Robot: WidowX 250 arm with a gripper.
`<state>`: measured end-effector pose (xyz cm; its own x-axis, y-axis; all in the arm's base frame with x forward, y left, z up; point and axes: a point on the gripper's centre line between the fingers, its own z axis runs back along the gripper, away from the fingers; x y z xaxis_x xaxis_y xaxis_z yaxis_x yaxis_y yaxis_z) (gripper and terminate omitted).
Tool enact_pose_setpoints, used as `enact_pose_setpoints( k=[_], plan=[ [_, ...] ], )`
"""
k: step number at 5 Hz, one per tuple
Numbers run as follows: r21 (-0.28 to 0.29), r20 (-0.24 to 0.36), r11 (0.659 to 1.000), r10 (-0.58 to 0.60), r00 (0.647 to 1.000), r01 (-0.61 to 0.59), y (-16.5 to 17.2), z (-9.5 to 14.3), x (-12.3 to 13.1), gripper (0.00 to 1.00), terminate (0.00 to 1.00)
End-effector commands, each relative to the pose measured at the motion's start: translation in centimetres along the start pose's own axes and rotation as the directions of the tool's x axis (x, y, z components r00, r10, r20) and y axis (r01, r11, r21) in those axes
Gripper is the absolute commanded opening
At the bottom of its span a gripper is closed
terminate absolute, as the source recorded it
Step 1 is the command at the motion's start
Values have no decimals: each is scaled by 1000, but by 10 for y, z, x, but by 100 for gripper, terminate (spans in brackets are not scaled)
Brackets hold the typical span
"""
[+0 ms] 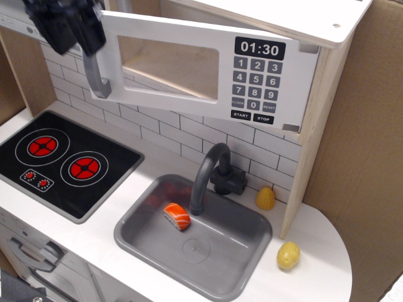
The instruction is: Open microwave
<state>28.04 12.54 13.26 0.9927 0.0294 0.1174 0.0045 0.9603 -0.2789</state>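
The white toy microwave [264, 75] sits at the top, with a black clock display reading 01:30 and a grey keypad. Its windowed door [164, 63] is swung partly open, hinged at the right, with the left edge pulled out toward me. The grey vertical bar handle [96, 78] hangs at the door's left edge. My black gripper [72, 31] is at the top left, opening at the upper part of the handle.
A black two-burner stovetop [60, 160] with red rings lies at the left. A grey sink [245, 251] with a faucet [208, 176] holds a salmon sushi piece [177, 216]. Two yellowish toy foods [265, 198] [288, 255] lie at the right. Cardboard wall at right.
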Motion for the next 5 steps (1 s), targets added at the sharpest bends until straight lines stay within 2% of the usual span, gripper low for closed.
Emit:
enact_pose_setpoints(
  k=[1, 2, 3, 4, 5],
  plan=[
    [-94, 64, 982, 169, 984, -162, -17, 76, 45, 100, 0],
    [-58, 147, 972, 233, 961, -227, -5, 73, 71, 100, 0],
    [-12, 187, 958, 284, 941, -286, 12, 60, 90, 100, 0],
    [78, 160, 960, 256, 953, -271, 25, 36, 96, 100, 0],
    [122, 150, 972, 182, 972, -201, 33, 19, 86, 100, 0]
  ],
)
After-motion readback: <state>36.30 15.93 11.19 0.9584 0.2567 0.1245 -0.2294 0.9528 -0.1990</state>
